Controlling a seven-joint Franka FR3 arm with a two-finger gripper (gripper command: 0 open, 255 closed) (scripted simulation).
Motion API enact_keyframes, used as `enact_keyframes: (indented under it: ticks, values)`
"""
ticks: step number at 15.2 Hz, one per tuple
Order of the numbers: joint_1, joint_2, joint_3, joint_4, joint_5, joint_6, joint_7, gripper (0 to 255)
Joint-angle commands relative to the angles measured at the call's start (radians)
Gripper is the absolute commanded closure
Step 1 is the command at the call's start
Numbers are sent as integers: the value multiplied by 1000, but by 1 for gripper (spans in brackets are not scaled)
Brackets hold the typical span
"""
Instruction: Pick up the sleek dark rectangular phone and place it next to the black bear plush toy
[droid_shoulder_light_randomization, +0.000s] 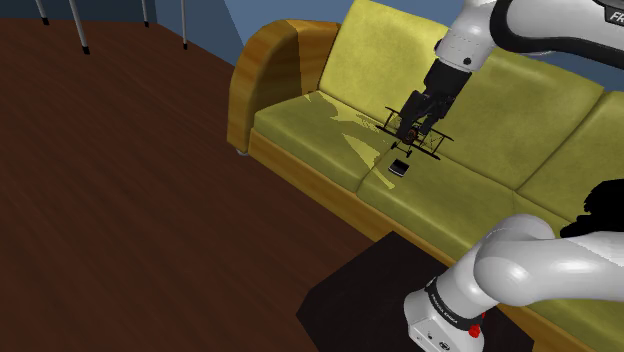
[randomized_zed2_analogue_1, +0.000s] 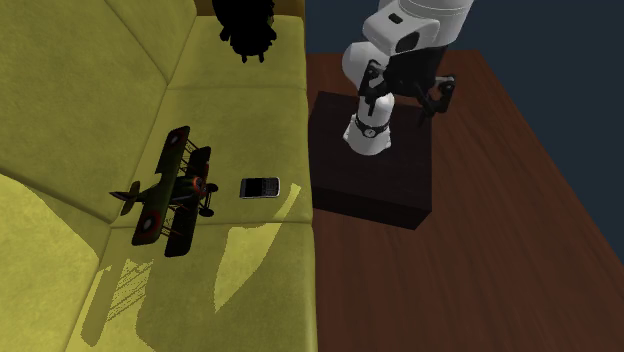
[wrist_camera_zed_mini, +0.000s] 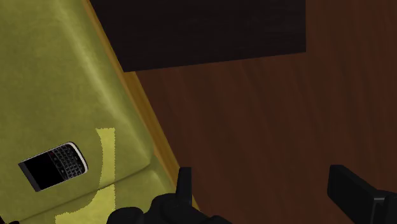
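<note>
Plainly the gripper (wrist_camera_zed_mini: 261, 177) hangs wide open, aimed off to one side of the phone (wrist_camera_zed_mini: 53, 165), which lies flat on the sofa (randomized_zed2_analogue_1: 230, 110) seat near its front edge, just beside a biplane (randomized_zed2_analogue_1: 170, 192). Descending uncentred could miss, push the phone floorward or snag the biplane; the bear (randomized_zed2_analogue_1: 245, 25) sits well apart

My arm (droid_shoulder_light_randomization: 530, 268) arches up from its base and reaches toward the shoulder view's left. My wrist (droid_shoulder_light_randomization: 462, 48) angles downward. My fingers (wrist_camera_zed_mini: 352, 191) stand wide apart, with nothing clasped between them.
</note>
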Motion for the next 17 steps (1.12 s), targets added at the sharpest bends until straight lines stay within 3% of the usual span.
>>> enact_keyframes:
  ticks: [1, 17]
  values:
    - [0, 0, 0, 0, 0, 0, 0, 0]
    - [-228, 347, -145, -40, -46, 384, 213, 0]
